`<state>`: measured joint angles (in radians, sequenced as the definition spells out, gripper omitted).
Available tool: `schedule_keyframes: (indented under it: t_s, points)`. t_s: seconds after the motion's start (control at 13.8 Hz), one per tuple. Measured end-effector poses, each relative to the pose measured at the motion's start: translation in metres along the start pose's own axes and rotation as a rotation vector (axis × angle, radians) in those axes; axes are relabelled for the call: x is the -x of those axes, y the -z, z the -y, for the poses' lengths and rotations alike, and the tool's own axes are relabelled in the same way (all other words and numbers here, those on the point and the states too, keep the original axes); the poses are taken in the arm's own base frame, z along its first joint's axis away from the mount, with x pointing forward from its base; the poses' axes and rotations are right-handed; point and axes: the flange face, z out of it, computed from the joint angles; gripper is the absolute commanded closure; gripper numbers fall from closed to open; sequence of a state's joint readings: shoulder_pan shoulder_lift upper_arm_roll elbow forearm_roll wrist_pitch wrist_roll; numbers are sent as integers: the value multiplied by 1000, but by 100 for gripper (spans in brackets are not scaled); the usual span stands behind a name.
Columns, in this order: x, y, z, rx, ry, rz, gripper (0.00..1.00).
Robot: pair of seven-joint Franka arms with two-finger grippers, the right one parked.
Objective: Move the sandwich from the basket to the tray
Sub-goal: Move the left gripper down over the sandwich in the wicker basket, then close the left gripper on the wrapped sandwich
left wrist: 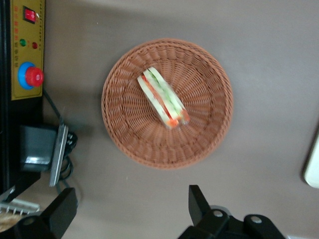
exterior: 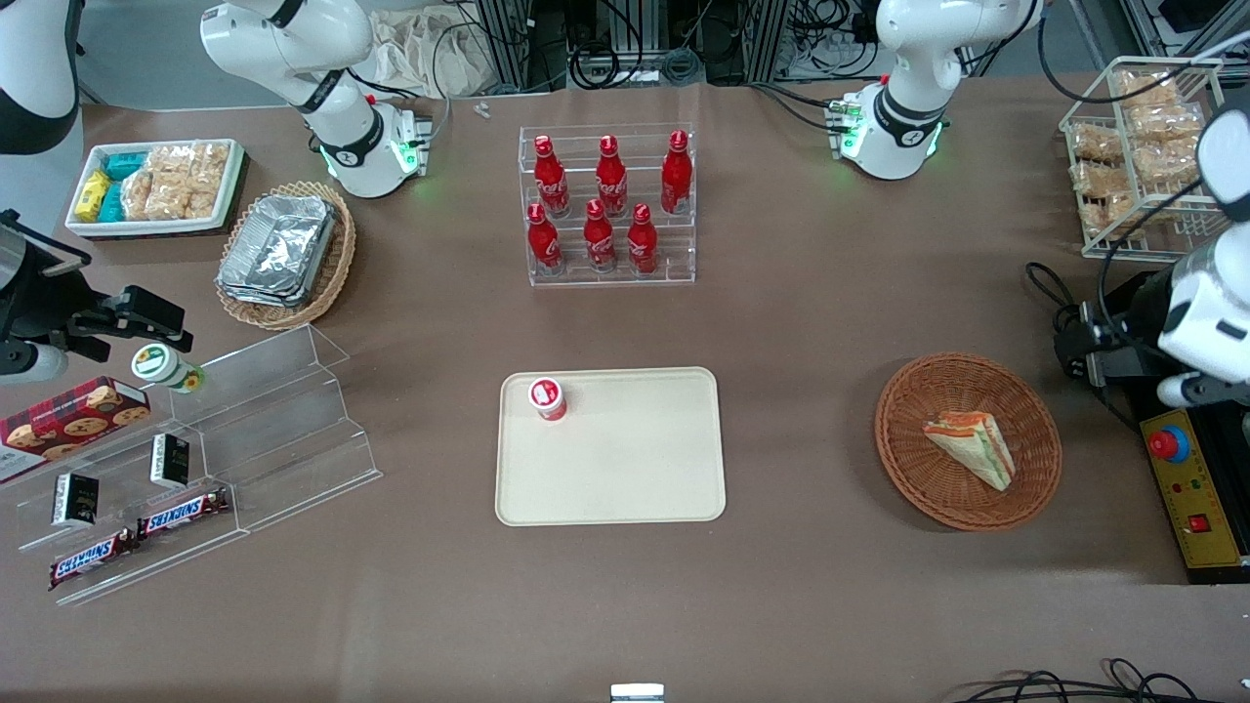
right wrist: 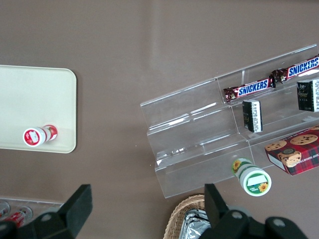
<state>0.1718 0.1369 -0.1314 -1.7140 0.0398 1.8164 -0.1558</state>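
Sandwich [exterior: 973, 447] lies in basket [exterior: 967, 440]; claw [left wrist: 132, 211] hovers above, fingers apart, tray [exterior: 610, 447] well apart.

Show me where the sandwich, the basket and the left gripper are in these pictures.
sandwich [exterior: 972, 444]: front view, on the middle of its wrapped top face.
basket [exterior: 903, 439]: front view, on the bare woven wall beside the sandwich.
gripper [left wrist: 132, 209]: left wrist view, midway between its open fingertips, apart from the basket.

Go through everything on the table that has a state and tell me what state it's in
sandwich: lying in the basket, not gripped
basket: holds only the sandwich
tray: carries one small red-capped bottle, upright
end effector: open, above the table beside the basket
cola bottles: upright in the clear rack
green-capped bottle: tipped on the acrylic shelf
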Motion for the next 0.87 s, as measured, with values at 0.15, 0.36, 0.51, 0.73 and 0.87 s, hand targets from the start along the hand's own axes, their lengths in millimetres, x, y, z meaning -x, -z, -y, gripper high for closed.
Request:
schedule_keyframes:
  t_s: [0.15,0.36,0.51,0.73,0.87]
  points:
    - [-10,-44,4,15,75,-55,0]
    - [-7,-89,-8,32,214,-73,0]
    - [-7,-105,-26,38,274,-61,0]
    - [-14,-144,-32,46,431,-36,0]
    - [-19,-169,-32,48,511,-19,0]
